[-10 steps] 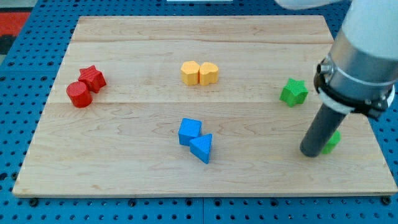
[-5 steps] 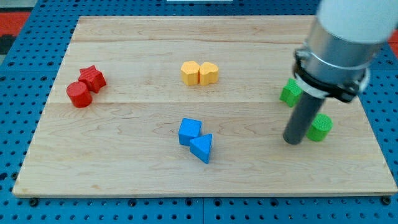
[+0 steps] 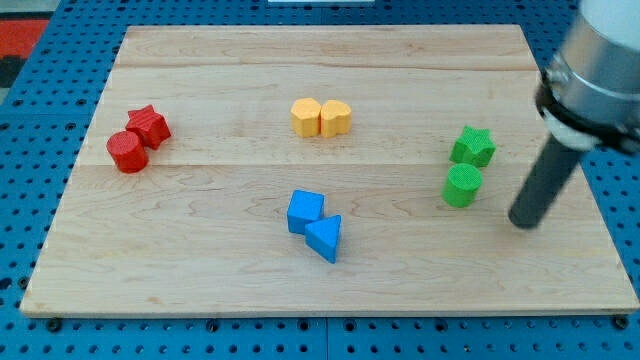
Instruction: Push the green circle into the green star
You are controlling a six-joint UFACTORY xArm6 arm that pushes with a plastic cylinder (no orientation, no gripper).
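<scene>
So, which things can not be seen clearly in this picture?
- Arm above the rod: cut off by the view's top and right edges.
- Green circle and green star: touching or a thin gap, too small to tell.
- My tip is visible, to the view's right of the circle, apart from it.

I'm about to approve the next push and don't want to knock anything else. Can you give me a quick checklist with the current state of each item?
1. My tip in view: ok, at the view's right of the green circle, apart from it.
2. Green circle next to the green star: ok, just below it.
3. Circle actually touching star: cannot tell, edges look to meet.
4. Tip behind circle for an upward push: not ok, it is off to the side.
5. Blue blocks out of the path: ok.
</scene>
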